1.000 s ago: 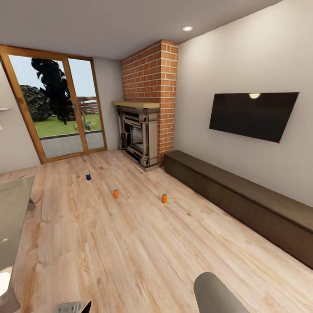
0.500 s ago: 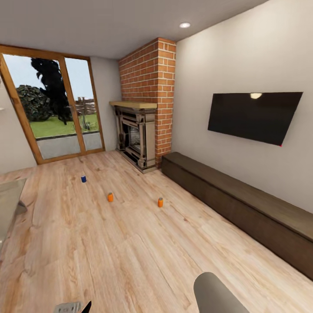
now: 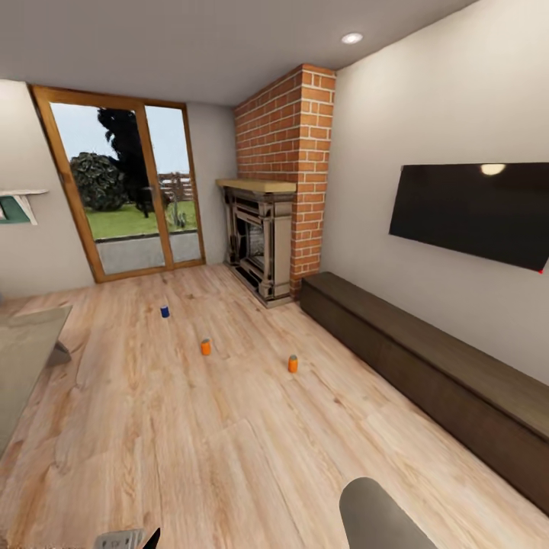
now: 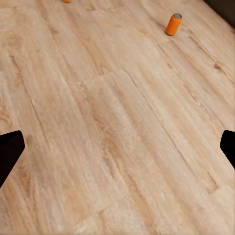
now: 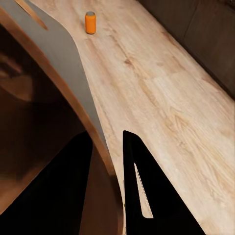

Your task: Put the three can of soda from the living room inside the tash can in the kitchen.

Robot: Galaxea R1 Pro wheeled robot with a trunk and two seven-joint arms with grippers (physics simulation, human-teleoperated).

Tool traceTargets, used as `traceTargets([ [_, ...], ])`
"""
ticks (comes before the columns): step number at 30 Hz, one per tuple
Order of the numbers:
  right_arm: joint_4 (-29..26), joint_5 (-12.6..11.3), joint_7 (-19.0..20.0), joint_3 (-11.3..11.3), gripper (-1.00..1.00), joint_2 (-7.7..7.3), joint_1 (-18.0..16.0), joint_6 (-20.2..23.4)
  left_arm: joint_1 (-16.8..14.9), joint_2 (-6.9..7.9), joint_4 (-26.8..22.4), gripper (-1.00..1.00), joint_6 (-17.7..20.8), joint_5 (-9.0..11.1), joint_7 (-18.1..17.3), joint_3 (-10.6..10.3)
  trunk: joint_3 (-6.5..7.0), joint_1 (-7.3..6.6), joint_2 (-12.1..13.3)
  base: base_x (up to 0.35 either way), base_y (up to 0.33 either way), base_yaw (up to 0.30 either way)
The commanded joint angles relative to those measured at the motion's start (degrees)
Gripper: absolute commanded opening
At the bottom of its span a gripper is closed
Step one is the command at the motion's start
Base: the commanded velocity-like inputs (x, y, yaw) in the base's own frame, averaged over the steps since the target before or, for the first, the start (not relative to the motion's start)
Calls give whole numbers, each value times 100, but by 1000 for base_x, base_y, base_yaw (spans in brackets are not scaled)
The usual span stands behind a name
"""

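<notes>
Gripping the bin's rim (image 5: 73, 63), my right fingers (image 5: 147, 196) straddle it; my left gripper (image 4: 117, 147) hangs spread over bare floor (image 3: 229, 457). Ahead stand three cans: orange (image 3: 293, 364), orange (image 3: 206, 347), then blue (image 3: 165, 311), before the fireplace (image 3: 259, 244) and glass doors (image 3: 133, 198).

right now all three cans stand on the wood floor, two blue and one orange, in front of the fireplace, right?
Not quite: the head view shows two orange cans and one blue can. The rest holds: all three stand upright on the wood floor, in front of the fireplace.
</notes>
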Motion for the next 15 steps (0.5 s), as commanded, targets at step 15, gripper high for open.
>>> traceTargets([
  [15,-3,-32,20,-10,-100,28,-1,1,1,0,0,100,0,0,1,0,36,0,0,202,-269,240],
])
